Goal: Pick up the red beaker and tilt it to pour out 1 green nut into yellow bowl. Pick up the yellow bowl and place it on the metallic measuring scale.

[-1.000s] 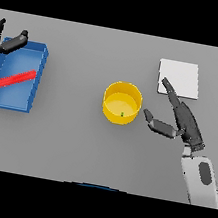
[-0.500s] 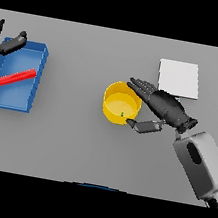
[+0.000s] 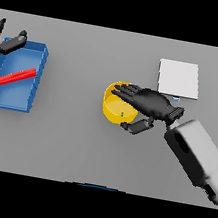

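The yellow bowl (image 3: 112,106) stands at the table's middle with a small green nut (image 3: 122,115) inside. My right hand (image 3: 152,104) lies over the bowl's right half. Its straight fingers reach across the far rim and its bent thumb (image 3: 137,126) sits against the near wall, so that side of the bowl lies between them; the hand is open. The red beaker (image 3: 16,76) lies on its side in a blue tray (image 3: 38,81) at the left. My left hand (image 3: 11,44) hovers open by the tray's far left corner. The white scale (image 3: 179,78) lies flat at the back right.
The blue tray takes up the left edge of the table. The scale lies just beyond my right wrist, a short way right of the bowl. My right forearm (image 3: 197,154) crosses the lower right of the table.
My right hand has swung left from beside the scale onto the bowl, its fingers now over the rim and its thumb at the near wall. The left hand and beaker have stayed put.
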`<state>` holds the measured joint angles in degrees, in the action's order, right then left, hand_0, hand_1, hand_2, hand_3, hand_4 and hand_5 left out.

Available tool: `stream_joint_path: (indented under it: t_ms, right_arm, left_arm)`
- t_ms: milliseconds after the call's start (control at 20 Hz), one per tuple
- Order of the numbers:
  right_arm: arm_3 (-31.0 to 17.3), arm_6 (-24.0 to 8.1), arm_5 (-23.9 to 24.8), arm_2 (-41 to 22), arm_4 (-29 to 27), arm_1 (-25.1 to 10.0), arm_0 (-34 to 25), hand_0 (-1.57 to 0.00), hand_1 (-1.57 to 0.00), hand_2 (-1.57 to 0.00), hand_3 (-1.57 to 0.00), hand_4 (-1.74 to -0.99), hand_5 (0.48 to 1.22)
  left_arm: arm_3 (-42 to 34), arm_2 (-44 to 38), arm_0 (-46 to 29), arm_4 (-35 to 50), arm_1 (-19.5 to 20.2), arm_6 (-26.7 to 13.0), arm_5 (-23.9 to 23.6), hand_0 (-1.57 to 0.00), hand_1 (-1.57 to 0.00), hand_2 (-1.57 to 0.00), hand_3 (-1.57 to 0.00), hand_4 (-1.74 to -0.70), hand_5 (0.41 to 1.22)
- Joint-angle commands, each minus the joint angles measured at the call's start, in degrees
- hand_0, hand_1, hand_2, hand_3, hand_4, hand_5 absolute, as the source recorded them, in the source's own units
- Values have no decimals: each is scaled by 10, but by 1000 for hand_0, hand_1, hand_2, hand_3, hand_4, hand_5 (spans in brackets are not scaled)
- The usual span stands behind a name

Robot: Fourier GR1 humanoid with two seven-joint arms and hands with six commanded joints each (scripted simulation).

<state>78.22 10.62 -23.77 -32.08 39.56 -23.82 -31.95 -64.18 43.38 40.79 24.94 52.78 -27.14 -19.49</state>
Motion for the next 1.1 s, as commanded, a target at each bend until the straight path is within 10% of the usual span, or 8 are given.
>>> stream_joint_path:
  t_ms: [0,800,1050]
  right_arm:
    - [-13,8,3,-6,5,4,-1,1,1,1,1,-1224,653]
    - [-116,53,-3,-52,35,27,-39,1,1,-15,-42,-1289,721]
    - [-123,35,-5,-47,31,35,-37,-173,-145,-204,-243,-1396,875]
  left_arm:
    - [-4,1,1,-1,2,0,0,1,1,1,1,-786,728]
    - [-16,1,0,0,8,-7,-3,1,1,1,1,-793,729]
    - [-22,2,2,1,5,-12,-7,1,1,1,1,-796,730]
